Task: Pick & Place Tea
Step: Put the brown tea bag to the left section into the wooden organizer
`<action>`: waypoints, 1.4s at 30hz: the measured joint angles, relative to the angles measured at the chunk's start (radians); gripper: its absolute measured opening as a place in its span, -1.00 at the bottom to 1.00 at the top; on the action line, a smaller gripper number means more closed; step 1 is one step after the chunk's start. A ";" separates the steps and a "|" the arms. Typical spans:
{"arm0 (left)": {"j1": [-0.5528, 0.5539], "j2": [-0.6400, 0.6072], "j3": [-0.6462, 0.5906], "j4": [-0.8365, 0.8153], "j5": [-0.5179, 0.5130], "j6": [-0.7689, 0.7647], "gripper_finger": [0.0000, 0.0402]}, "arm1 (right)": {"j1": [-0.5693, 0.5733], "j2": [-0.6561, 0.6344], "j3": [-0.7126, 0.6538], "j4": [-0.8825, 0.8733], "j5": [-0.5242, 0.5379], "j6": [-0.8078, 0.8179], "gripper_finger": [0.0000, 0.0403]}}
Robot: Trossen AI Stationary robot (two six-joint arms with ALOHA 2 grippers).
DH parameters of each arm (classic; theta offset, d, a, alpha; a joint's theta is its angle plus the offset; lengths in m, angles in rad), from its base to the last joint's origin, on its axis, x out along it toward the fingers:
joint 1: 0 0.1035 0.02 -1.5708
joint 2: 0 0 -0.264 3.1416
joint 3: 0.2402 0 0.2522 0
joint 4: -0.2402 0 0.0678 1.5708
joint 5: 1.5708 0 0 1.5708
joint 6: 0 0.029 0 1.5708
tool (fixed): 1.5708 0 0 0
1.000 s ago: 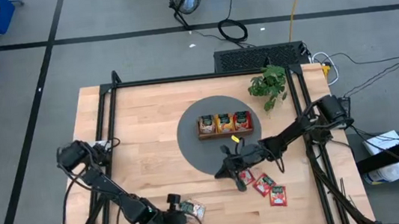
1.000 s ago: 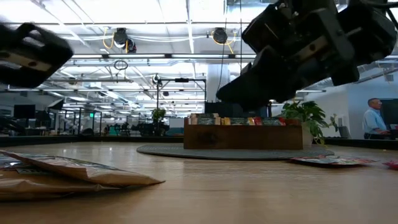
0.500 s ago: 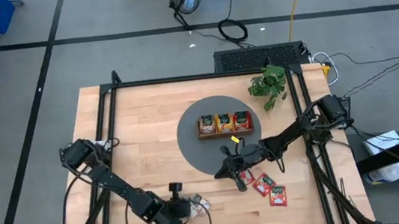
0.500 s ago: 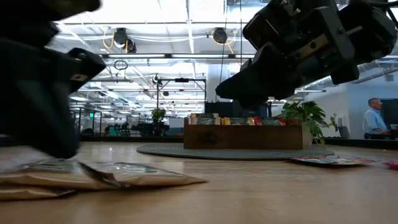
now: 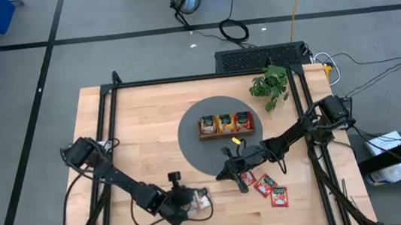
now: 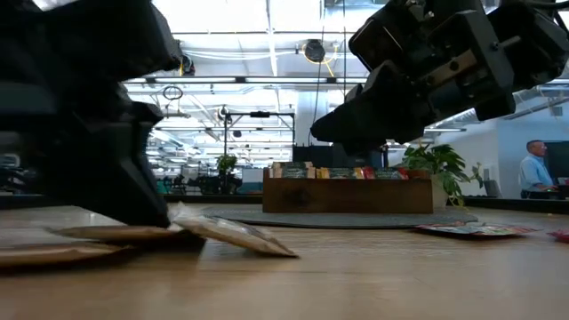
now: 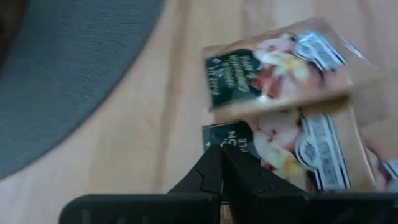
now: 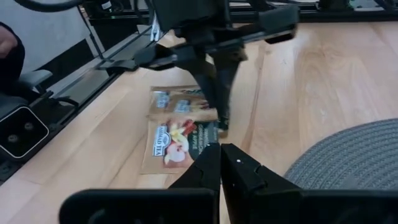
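Three green-and-tan tea sachets (image 5: 199,201) lie near the table's front edge, overlapping. My left gripper (image 5: 186,204) slants down at one of them and is shut and empty. My right gripper (image 5: 223,174) hovers shut and empty at the grey mat's near edge, with three red sachets (image 5: 264,185) on the wood beside it. The brown tray (image 5: 225,124) on the mat holds more sachets. My left gripper holds nothing; it pushes at that sachet's dark-printed end (image 7: 239,140) with the closed fingertips, which hide the very edge. The fingers slant down from the table's left side. That end is raised (image 6: 178,213) at the fingers, and the sachet's other end (image 6: 284,252) rests on the table.
A round grey mat (image 5: 188,133) carries the tray at mid-table. A green plant (image 5: 271,83) stands at the far right. Black frame rails (image 5: 102,116) run along the table's sides. A person (image 6: 536,169) is in the room beyond.
My left gripper has gone toward the table's far side and sunk a little, turning as it went. The green-and-tan sachets have slid along the table with it. The upper sachet's end at the fingers now stands raised.
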 joint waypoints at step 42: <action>0.046 0.073 0.052 0.261 0.257 0.096 -0.90 | 0.024 0.106 0.162 -0.152 0.002 0.064 -1.00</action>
